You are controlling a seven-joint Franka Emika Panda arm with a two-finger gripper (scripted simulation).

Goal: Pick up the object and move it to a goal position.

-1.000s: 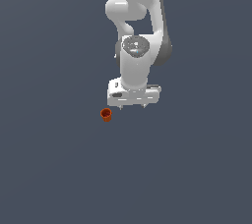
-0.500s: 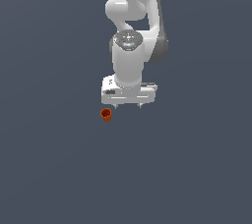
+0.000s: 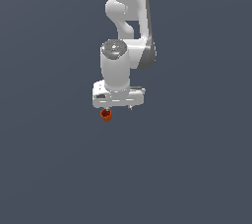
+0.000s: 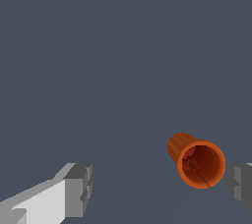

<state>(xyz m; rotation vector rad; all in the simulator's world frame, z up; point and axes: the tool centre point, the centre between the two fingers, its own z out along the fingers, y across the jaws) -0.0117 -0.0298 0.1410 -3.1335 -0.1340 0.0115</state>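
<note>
The object, a small orange-red cup (image 3: 106, 115), stands on the dark grey floor just under the white gripper (image 3: 118, 107). In the wrist view the cup (image 4: 197, 161) shows its dark hollow mouth and tapered body. It sits between the two grey fingertips, close beside one fingertip (image 4: 240, 184) and far from the other (image 4: 78, 188). The gripper (image 4: 160, 187) is open, with a wide gap and nothing held. No finger visibly touches the cup.
The white arm (image 3: 125, 26) rises above the gripper toward the top of the exterior view. Around it lies a plain dark grey floor (image 3: 197, 169) with no other objects in sight.
The gripper has shifted toward the exterior view's left and lowered, so its body now hangs directly over the cup. The cup has not moved.
</note>
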